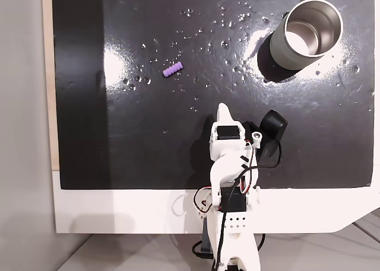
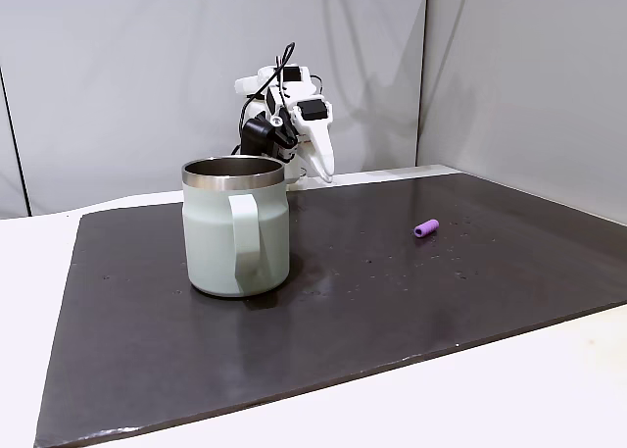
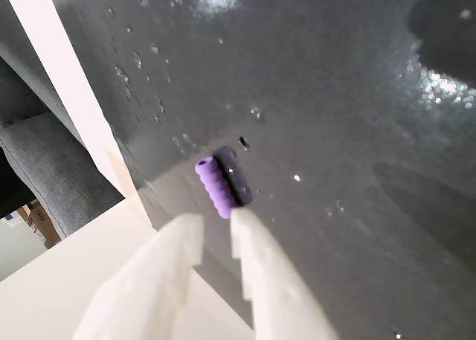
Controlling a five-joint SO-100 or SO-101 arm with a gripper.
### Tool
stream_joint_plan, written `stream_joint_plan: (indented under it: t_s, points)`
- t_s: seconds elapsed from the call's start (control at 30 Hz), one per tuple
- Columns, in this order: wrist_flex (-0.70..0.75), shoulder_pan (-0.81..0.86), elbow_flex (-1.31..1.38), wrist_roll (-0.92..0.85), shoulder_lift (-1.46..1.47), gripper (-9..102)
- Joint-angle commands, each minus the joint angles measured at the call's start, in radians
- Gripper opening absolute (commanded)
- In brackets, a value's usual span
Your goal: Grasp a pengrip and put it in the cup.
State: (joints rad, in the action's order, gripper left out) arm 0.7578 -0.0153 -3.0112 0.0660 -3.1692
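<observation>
The pengrip [image 1: 173, 70] lies on its side on the dark mat [image 1: 148, 152] that covers the white counter [image 1: 119, 211], well apart from the cup [image 1: 306, 37]. In a fixed view from above, the cup stands upright at the mat's upper right with its handle pointing up, and the pengrip lies left of centre. The white arm sits at the lower edge, and its pincer [image 1: 223, 109] points up the mat, short of the pengrip and to its right. In the wrist view, the pincer [image 3: 217, 222] holds nothing: its two white fingers [image 3: 178, 239] stand slightly parted, with a narrow gap between the tips. The pengrip [image 3: 214, 185] lies just beyond that gap, not touching either finger. In the other fixed view, the pengrip [image 2: 425, 228] rests right of the cup [image 2: 235, 227].
</observation>
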Motion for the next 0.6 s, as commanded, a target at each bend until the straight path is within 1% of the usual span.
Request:
stream_joint_plan:
  t_s: [0.0,0.27,0.33,0.4,0.5,0.57]
  points:
    - [-0.017,-0.040,0.006,-0.046,-0.008,0]
    - [-0.018,-0.048,0.006,-0.055,-0.008,0]
    - [-0.018,-0.071,0.008,-0.074,-0.008,0]
    - [0.006,-0.078,0.040,-0.094,-0.008,0]
    - [0.069,-0.087,0.135,-0.098,-0.002,5]
    - [0.112,-0.140,0.229,-0.141,0.067,8]
